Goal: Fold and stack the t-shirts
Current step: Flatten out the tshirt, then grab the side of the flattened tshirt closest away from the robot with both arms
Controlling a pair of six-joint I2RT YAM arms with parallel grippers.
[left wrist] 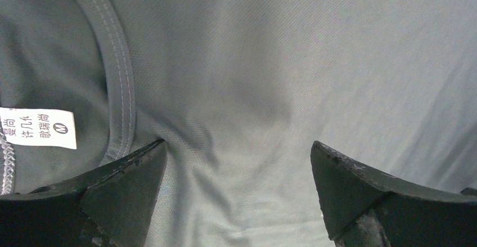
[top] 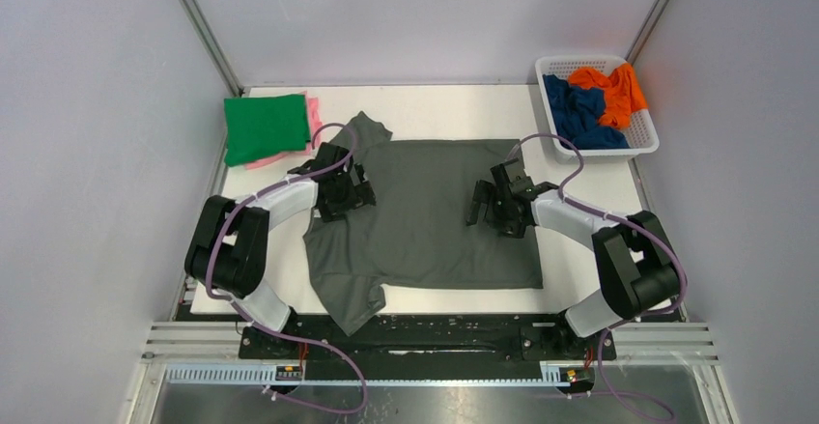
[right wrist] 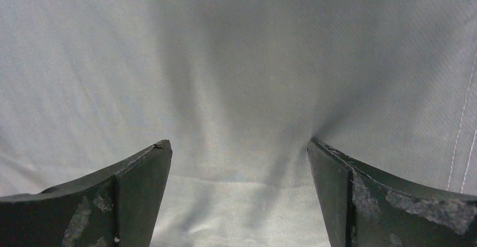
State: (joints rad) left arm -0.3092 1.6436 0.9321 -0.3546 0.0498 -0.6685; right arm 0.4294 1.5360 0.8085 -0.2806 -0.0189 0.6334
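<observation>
A dark grey t-shirt (top: 425, 226) lies spread flat in the middle of the white table, collar to the left. My left gripper (top: 355, 192) is down on it at the collar end, open, both fingertips touching the cloth. In the left wrist view the grey cloth (left wrist: 281, 61) wrinkles between the fingers of the left gripper (left wrist: 239, 146), beside the collar seam (left wrist: 121, 72) and a white size label (left wrist: 37, 128). My right gripper (top: 480, 204) is open on the hem end, and the right wrist view shows the right gripper (right wrist: 239, 144) with its tips dimpling the grey cloth (right wrist: 236, 61).
A folded green t-shirt (top: 266, 127) lies on a pink t-shirt (top: 312, 113) at the back left. At the back right, a white lattice basket (top: 579, 59) holds a crumpled navy blue t-shirt (top: 578, 113) and an orange t-shirt (top: 616, 91). Grey walls enclose the table.
</observation>
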